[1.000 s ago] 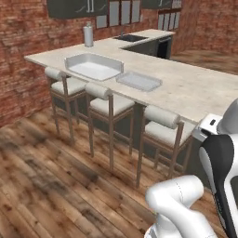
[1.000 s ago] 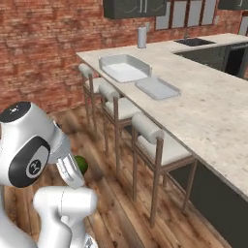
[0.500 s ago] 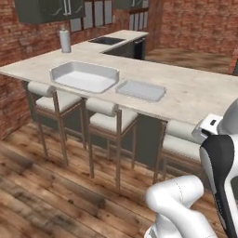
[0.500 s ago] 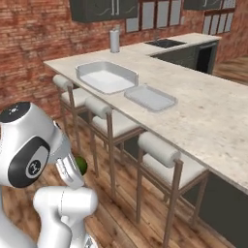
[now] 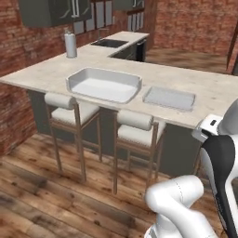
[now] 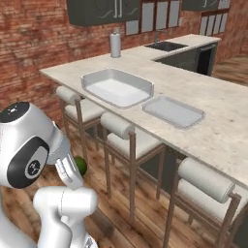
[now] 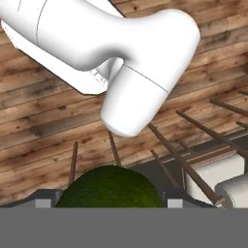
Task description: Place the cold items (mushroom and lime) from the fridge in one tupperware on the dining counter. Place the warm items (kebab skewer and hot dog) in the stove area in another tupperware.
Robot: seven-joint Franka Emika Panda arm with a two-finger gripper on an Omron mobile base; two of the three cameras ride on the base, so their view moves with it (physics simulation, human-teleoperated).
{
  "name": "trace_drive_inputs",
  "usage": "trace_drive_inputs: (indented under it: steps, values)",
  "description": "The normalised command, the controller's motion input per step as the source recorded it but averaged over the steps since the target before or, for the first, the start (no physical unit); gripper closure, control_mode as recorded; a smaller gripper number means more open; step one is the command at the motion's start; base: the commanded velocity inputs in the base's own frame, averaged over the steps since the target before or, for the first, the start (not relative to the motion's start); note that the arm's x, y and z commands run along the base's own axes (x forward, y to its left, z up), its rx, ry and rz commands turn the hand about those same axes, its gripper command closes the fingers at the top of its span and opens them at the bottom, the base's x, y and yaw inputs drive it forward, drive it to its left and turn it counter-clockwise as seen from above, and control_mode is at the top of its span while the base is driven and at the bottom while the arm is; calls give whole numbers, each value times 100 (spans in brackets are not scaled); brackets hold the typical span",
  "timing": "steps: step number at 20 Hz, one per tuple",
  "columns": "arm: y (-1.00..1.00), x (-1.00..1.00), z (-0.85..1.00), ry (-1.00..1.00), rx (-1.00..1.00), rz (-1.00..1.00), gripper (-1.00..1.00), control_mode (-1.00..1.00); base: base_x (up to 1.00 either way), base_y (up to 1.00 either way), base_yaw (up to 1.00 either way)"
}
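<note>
A dark green lime (image 7: 110, 189) sits between my gripper's (image 7: 110, 202) two finger tips, and the gripper is shut on it. The same lime (image 6: 80, 166) peeks out low behind my arm, above the wooden floor. On the dining counter (image 5: 42, 74) stands a deep white tupperware (image 5: 104, 85) with a shallow white tupperware (image 5: 169, 98) to its right. Both also show from the other side, the deep tupperware (image 6: 116, 87) and the shallow one (image 6: 173, 111). Neither holds anything. The mushroom, kebab skewer and hot dog are out of view.
Bar stools (image 5: 69, 109) (image 5: 135, 128) line the counter's near side, with more stools (image 6: 127, 133) (image 6: 206, 186). A grey canister (image 5: 70, 44) stands at the counter's far end, beside a sink (image 5: 110, 42). Brick walls close the back.
The whole picture has shifted: the base has driven and turned, so the counter and both tupperwares are closer and more centred. The lime stays in the gripper.
</note>
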Motion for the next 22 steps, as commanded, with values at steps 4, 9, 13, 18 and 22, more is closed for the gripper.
trace_drive_inputs:
  steps: [4, 9, 13, 18, 22]
  values:
    - [0, 0, 0, 0, 0, 0, 100, 100, 74, 100, -26]
    - [0, 0, 0, 0, 0, 0, 100, 100, 90, 100, -29]
    - [0, 0, 0, 0, 0, 0, 100, 100, 100, 91, -29]
    - [0, 0, 0, 0, 0, 0, 100, 100, 100, 61, -29]
    - [0, 0, 0, 0, 0, 0, 100, 100, 99, 10, -22]
